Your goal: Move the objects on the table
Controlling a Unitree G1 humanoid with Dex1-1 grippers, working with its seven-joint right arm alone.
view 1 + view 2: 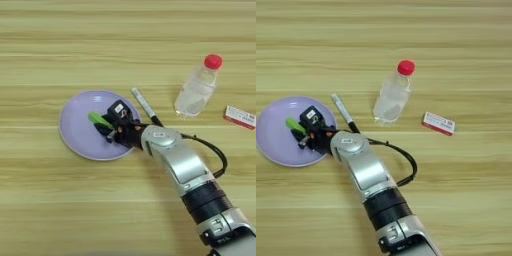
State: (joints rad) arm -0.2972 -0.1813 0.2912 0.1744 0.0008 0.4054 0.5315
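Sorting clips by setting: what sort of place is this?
Probably an indoor test bench, not a home: a bare wooden table with a few unrelated props, a purple plate, a water bottle, a marker pen, a small red-and-white box.

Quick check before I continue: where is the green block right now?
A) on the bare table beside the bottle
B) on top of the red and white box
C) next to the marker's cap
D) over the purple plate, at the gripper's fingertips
D: the green block shows over the purple plate, right at the right gripper, far from the bottle.
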